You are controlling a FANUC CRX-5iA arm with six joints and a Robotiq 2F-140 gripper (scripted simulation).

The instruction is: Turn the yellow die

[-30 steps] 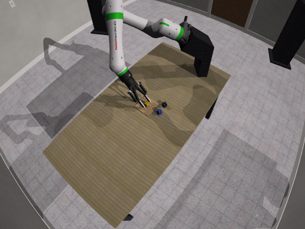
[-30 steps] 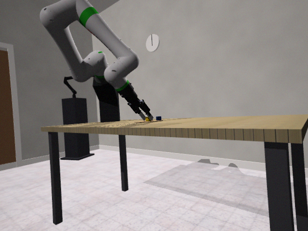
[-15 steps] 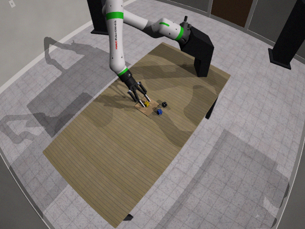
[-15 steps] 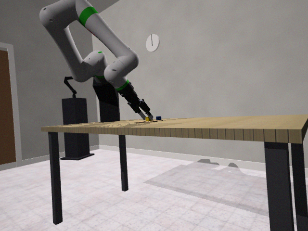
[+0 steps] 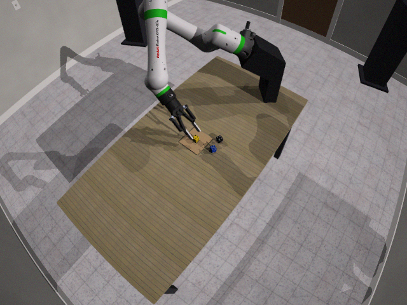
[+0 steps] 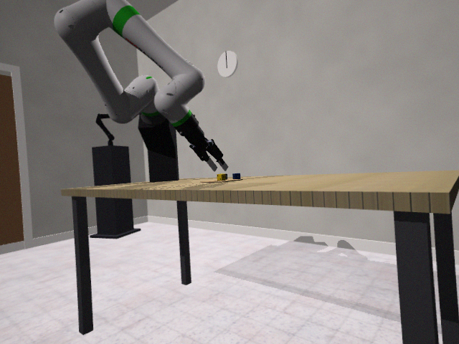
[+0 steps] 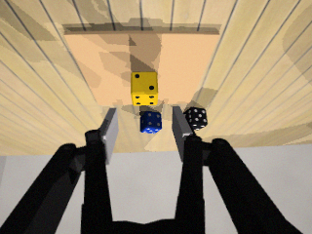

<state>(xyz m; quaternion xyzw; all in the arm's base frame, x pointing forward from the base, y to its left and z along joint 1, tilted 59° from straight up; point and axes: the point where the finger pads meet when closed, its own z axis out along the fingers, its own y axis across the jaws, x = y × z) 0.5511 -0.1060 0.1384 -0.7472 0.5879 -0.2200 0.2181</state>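
My arm has smooth, rounded white links [image 5: 157, 42] [image 6: 155, 44], dotted with small dark screws. Bright green bands [image 5: 156, 13] [image 6: 125, 18] ring it; a short green stripe [image 5: 219, 31] marks the link at upper centre of the top view. Red and black lettering [image 5: 158, 39] runs lengthwise at upper left. My black two-fingered gripper [image 5: 194, 132] [image 6: 219, 168] [image 7: 144, 118] has slender linkages and flat pale-grey fingertip pads [image 5: 196, 126] [image 6: 211, 163] [image 7: 111, 134].

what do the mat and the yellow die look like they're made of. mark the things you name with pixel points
The mat [image 5: 189, 144] [image 7: 180, 54] looks like thin board or cork, matte: plain tan with straight, crisp edges, though stiff rubber is possible. The yellow die [image 5: 196, 138] [image 6: 221, 177] [image 7: 144, 84] seems to be opaque plastic, fairly dull: evenly coloured faces, dark pips; painted wood can't be excluded.
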